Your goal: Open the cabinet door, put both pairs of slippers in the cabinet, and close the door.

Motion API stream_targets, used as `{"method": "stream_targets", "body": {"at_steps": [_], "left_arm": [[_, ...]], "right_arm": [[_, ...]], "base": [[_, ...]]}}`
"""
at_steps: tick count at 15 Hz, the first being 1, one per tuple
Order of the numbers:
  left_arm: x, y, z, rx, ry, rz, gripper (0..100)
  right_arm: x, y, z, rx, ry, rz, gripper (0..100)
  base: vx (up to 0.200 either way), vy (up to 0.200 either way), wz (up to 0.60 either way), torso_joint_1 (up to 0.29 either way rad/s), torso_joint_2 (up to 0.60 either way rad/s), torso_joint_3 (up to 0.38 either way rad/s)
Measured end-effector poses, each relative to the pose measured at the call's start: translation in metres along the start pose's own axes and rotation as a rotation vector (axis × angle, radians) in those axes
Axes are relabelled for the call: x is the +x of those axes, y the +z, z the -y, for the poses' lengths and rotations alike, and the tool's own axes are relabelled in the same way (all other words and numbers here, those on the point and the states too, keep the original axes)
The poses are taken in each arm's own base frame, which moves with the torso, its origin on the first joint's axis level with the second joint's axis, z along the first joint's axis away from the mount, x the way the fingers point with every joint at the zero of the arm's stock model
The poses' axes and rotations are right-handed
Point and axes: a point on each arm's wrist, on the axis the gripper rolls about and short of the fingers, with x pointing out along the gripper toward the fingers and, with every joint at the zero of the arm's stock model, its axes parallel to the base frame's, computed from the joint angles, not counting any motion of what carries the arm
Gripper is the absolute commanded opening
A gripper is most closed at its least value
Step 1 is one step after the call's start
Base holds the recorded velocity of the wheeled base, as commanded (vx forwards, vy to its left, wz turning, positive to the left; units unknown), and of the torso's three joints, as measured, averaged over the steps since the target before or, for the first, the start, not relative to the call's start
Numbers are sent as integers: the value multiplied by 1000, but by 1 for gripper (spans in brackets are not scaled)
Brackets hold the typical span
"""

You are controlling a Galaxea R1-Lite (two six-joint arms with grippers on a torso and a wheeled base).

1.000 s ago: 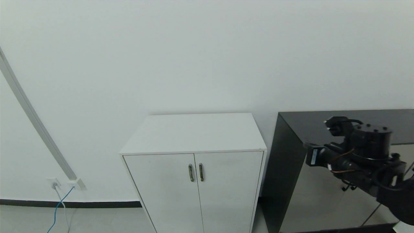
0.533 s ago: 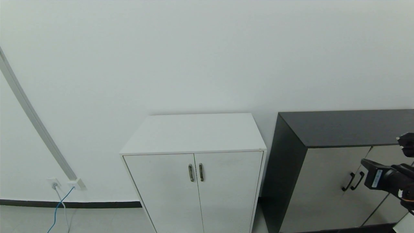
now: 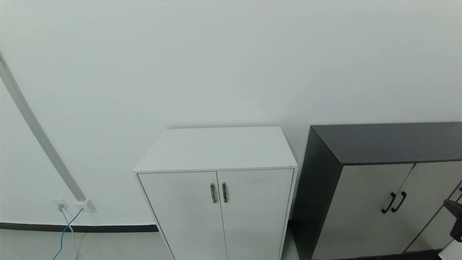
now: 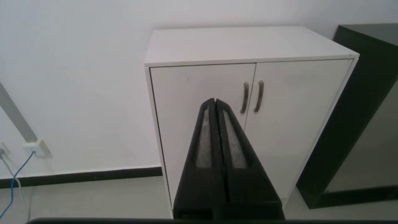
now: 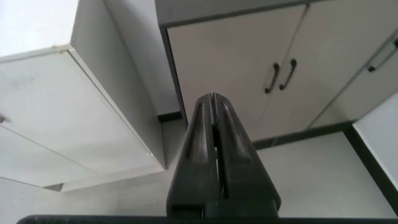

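Note:
The white cabinet (image 3: 216,148) stands against the wall, with both doors shut and two bronze handles (image 3: 218,192) side by side at the middle seam. My left gripper (image 4: 215,101) is shut with nothing in it. It hangs well in front of the cabinet (image 4: 249,50) and points at the left door (image 4: 186,112), near the handles (image 4: 252,98). My right gripper (image 5: 214,97) is also shut and empty. It is low, in front of the black cabinet. A piece of my right arm (image 3: 456,219) shows at the head view's right edge.
A black cabinet (image 3: 386,141) with grey doors and black handles (image 3: 394,202) stands close to the right of the white one. At the left, a wall socket (image 3: 59,204) with a blue cable (image 3: 65,231) sits under a slanted conduit (image 3: 36,130). Grey floor lies in front.
My right arm has moved to the right, almost out of the head view, uncovering the black cabinet's doors. The white cabinet is unchanged.

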Motion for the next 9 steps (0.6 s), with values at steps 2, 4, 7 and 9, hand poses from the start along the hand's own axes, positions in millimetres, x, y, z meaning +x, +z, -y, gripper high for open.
{"method": "stream_targets", "body": {"at_steps": [2, 4, 7, 9], "left_arm": [[0, 0, 0, 0, 0, 0, 0], [0, 0, 0, 0, 0, 0, 0], [0, 0, 0, 0, 0, 0, 0], [0, 0, 0, 0, 0, 0, 0]], "right_arm": [[-17, -3, 4, 1, 0, -2, 0], [-32, -7, 6, 1, 14, -3, 0], [-52, -16, 10, -8, 41, -15, 0], [-65, -24, 12, -19, 48, -22, 0]], "base": [[0, 0, 0, 0, 0, 0], [0, 0, 0, 0, 0, 0], [0, 0, 0, 0, 0, 0], [0, 0, 0, 0, 0, 0]]}}
